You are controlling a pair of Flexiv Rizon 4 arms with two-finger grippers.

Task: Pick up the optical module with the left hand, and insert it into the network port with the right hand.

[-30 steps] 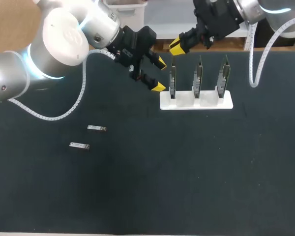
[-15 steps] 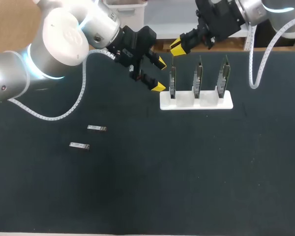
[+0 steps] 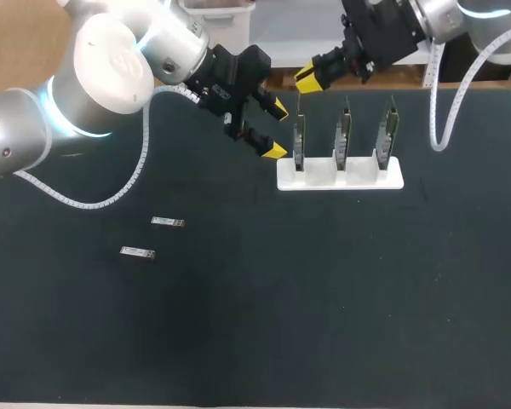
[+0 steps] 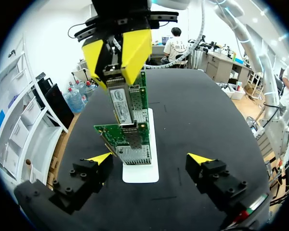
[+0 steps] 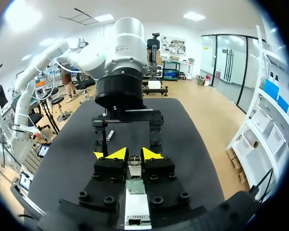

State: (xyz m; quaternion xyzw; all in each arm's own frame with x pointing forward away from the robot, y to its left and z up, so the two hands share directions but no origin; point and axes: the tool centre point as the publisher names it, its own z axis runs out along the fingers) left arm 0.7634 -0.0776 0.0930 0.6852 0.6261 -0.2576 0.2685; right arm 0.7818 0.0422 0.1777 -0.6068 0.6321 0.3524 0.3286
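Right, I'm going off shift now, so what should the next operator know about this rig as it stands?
Grippers: the left gripper is empty with its jaws open, beside the white rack. The right gripper has its jaws shut on the optical module.
Things: the module hangs over the network card nearest the left gripper, with its tip at the port and not seated. Two spare modules lie on the table.
Done: the pick and the handover to the right arm.
Left: push the module home, then release it.
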